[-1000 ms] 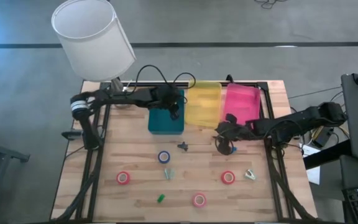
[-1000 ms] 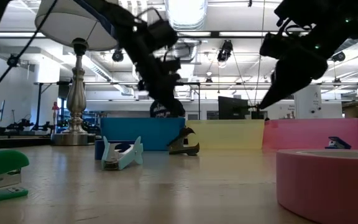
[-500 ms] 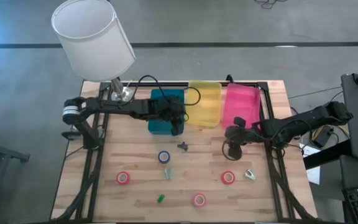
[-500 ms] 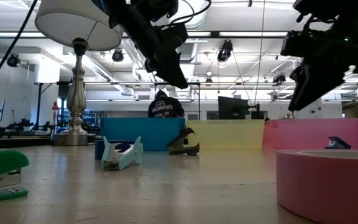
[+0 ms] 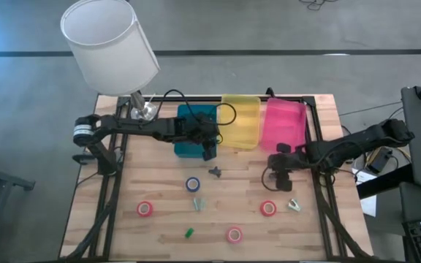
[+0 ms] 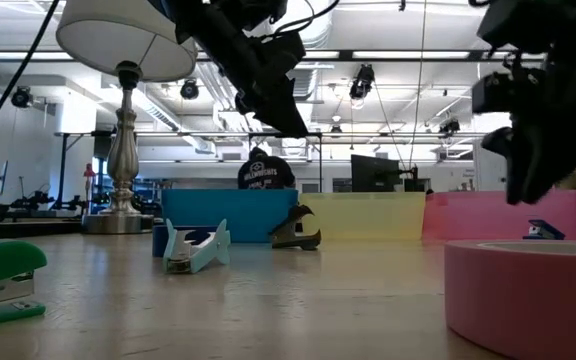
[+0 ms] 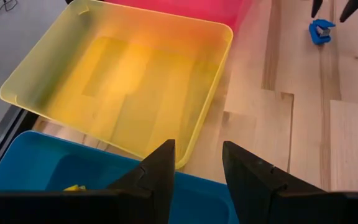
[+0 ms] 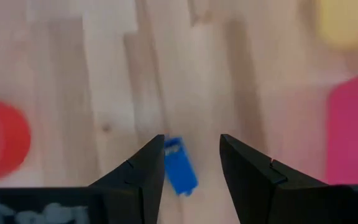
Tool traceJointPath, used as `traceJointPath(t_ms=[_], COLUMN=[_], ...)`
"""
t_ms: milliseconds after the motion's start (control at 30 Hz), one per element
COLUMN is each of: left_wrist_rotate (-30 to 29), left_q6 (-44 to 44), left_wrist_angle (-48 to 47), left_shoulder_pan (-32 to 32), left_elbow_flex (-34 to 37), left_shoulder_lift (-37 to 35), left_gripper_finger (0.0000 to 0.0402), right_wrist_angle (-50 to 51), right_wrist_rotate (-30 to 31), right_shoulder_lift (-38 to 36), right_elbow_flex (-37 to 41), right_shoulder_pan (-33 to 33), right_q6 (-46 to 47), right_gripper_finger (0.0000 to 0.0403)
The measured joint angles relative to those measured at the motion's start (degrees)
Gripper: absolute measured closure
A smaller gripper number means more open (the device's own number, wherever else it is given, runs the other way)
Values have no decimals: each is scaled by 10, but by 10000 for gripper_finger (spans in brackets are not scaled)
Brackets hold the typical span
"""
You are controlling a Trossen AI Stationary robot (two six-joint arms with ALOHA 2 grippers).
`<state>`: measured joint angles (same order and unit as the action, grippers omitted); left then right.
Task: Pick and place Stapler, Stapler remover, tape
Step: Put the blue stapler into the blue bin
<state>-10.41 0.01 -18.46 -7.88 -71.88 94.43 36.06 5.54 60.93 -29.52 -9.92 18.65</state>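
My right gripper (image 5: 278, 169) (image 6: 534, 185) is open and points down at the table in front of the pink bin (image 5: 285, 123). A small blue stapler (image 8: 180, 165) (image 6: 543, 229) lies on the wood below it, between the two fingers in the right wrist view and apart from them. My left gripper (image 5: 209, 150) (image 7: 197, 163) is open and hovers over the blue bin's (image 5: 193, 139) near right corner, beside the yellow bin (image 7: 123, 87). The dark stapler remover (image 5: 215, 172) (image 6: 296, 230) lies just in front of that bin. On the table rest a blue tape roll (image 5: 193, 184) and three red ones (image 5: 145, 209) (image 5: 268, 208) (image 5: 234, 234).
A pale stapler (image 5: 199, 204) (image 6: 196, 247) remover, a green stapler (image 5: 188, 233) and another pale thing (image 5: 294, 205) lie among the rolls. A lamp (image 5: 108, 44) stands at the far left corner. A small yellow thing (image 7: 73, 186) lies in the blue bin. Bare wood stretches along the near edge.
My right gripper has moved toward the table's right edge and come down over the small blue stapler, staying open. My left gripper has swung from the middle of the blue bin toward its near right corner, then held still.
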Motion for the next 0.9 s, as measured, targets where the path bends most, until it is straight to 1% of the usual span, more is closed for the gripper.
traceJointPath(t_ms=[167, 300, 533, 633, 700, 767, 800, 900], left_wrist_rotate=[0, 0, 0, 0, 0, 0, 0, 0], left_q6=[0, 0, 0, 0, 1, 1, 1, 2], left_wrist_angle=[0, 0, 0, 0, 0, 0, 0, 0], left_shoulder_pan=[0, 0, 0, 0, 0, 0, 0, 0], left_elbow_flex=[0, 0, 0, 0, 0, 0, 0, 0], left_shoulder_lift=[0, 0, 0, 0, 0, 0, 0, 0], left_gripper_finger=[264, 264, 264, 264, 264, 264, 264, 264], right_wrist_angle=[-2, -29, -42, -46, -60, -102, -139, -269], right_wrist_rotate=[-2, -7, -25, -24, -5, 24, 36, 47], right_shoulder_lift=[0, -1, -2, -3, -3, -3, -1, 9], right_elbow_flex=[31, 48, 57, 55, 56, 58, 62, 73], right_shoulder_pan=[0, 0, 0, 0, 0, 0, 0, 0], right_q6=[7, 7, 6, 1, -1, -6, -17, -60], right_gripper_finger=[257, 257, 265, 268, 268, 266, 264, 259])
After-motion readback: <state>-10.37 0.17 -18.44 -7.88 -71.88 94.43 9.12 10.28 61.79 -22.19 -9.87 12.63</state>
